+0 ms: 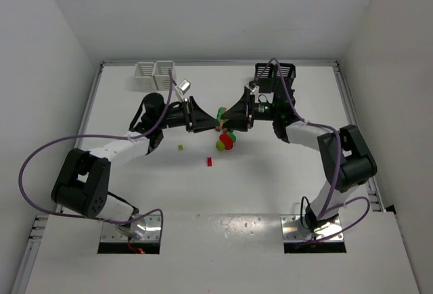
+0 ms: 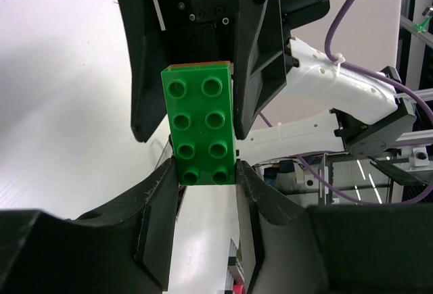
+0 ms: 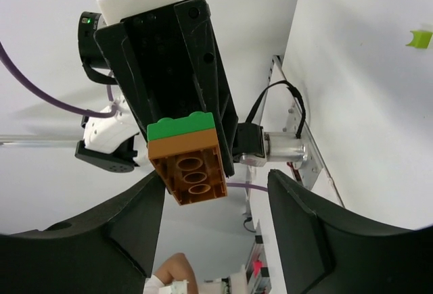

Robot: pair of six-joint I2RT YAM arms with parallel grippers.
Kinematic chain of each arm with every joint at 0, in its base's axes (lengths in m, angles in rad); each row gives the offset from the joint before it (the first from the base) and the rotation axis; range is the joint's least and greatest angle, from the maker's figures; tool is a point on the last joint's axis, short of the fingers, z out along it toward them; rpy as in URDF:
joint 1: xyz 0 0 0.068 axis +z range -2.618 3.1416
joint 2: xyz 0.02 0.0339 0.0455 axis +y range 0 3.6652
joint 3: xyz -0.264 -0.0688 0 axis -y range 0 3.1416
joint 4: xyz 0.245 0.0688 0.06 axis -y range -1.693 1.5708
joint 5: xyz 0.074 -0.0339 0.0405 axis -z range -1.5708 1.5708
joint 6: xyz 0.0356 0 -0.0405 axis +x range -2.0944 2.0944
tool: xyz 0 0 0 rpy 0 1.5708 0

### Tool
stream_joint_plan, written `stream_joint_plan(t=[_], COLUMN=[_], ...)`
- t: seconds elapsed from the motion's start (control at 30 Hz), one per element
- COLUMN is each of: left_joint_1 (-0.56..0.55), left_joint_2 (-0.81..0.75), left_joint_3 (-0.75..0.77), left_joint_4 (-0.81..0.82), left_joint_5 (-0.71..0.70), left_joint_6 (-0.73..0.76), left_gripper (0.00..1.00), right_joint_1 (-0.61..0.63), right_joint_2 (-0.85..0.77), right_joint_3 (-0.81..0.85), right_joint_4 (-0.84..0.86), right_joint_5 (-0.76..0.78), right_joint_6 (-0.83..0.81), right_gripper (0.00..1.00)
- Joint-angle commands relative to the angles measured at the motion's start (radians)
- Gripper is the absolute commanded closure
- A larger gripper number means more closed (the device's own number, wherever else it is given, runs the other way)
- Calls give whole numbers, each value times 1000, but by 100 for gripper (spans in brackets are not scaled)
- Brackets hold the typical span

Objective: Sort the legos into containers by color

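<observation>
A joined chunk, a green brick [image 2: 199, 125] on top of an orange-brown brick [image 3: 193, 165], hangs in the air between both arms over the table's middle [image 1: 220, 113]. My left gripper [image 2: 206, 176] is shut on the near end of the green brick. My right gripper [image 3: 216, 174] faces it with jaws apart around the orange-brown end; its left finger is close to the brick and its right finger stands well off. A small pile of red and green legos [image 1: 226, 140] lies just below. The white bins [image 1: 154, 72] stand at the back left, the black bins [image 1: 276, 72] at the back right.
A tiny yellow-green lego [image 1: 180, 147] and a small red lego [image 1: 210, 161] lie loose on the table in front of the left arm. The yellow-green one also shows in the right wrist view [image 3: 419, 38]. Purple cables loop beside both arms.
</observation>
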Motion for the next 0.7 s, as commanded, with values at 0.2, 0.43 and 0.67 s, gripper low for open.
stream_joint_plan(t=[0.2,0.43,0.67], left_joint_1=[13,13,13], left_joint_2=[-29,-10,-1], left_joint_3=[3,3,-6], left_joint_4=[48,93,84], left_joint_5=[5,14,14], left_joint_6=[-4,-61,-70], left_gripper=[100,100,100], right_joint_1=[-6,12,12], right_joint_2=[-45,-26,-8], right_joint_3=[3,21,21], right_joint_4=[78,111,171], right_joint_5=[-1,-1,-1], right_joint_6=[5,5,34], right_gripper=[38,45,52])
